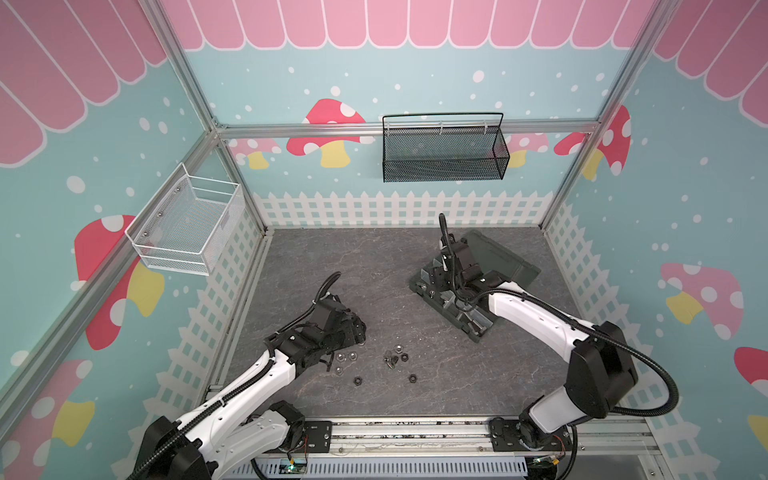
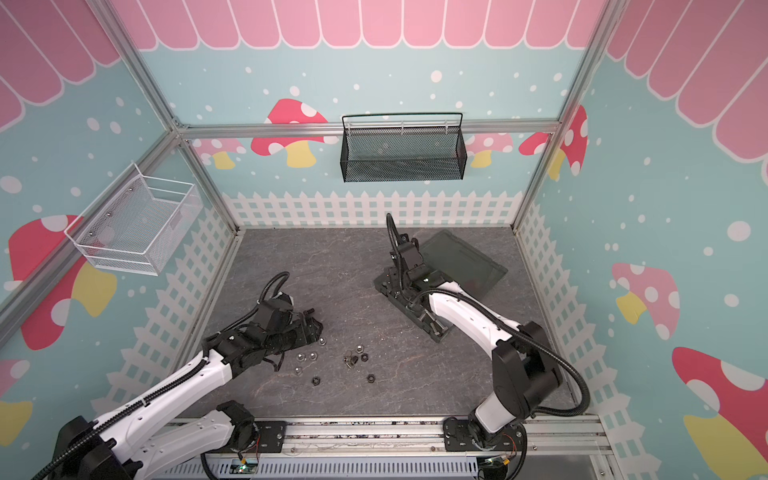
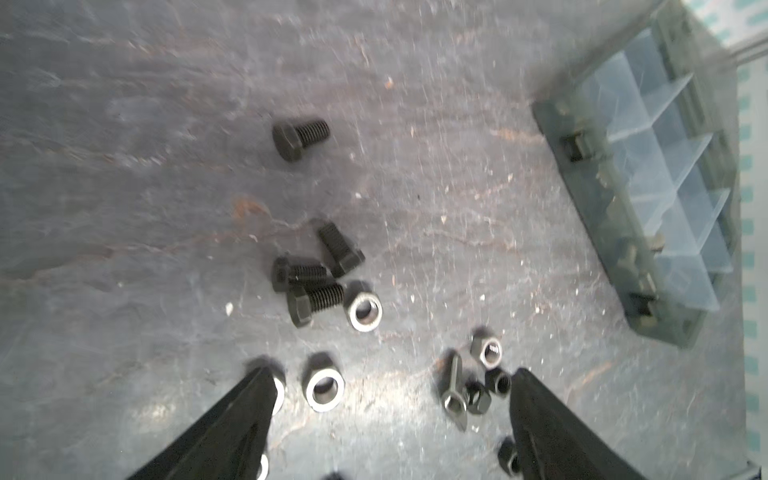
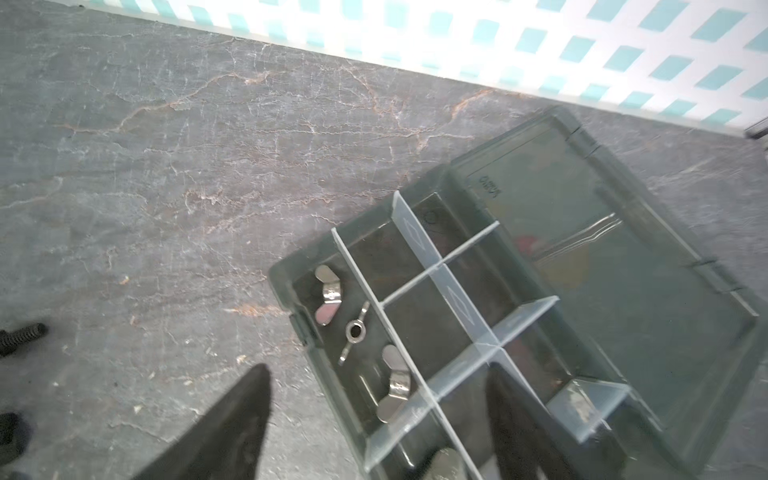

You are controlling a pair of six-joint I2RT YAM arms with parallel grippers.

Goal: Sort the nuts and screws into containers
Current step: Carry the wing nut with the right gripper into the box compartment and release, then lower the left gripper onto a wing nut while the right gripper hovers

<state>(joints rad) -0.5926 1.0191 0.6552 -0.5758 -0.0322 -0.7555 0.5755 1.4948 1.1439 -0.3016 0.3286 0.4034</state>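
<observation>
Left wrist view: the left hand (image 3: 392, 376) is spread wide and empty, low over black screws (image 3: 316, 297) and silver nuts (image 3: 324, 386) loose on the counter (image 3: 124, 166).

Right wrist view: the right hand (image 4: 378, 372) is spread and empty above the containers (image 4: 286, 274). Wing nuts (image 4: 328, 295) lie in an end compartment.

In both top views the loose pieces lie near centre and the containers sit just right of centre.

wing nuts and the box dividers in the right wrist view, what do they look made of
Wing nuts: probably bright plated or stainless steel, silvery with mirror-like glints. Dividers: seemingly translucent frosted plastic; the dark floor shows faintly through them.
</observation>
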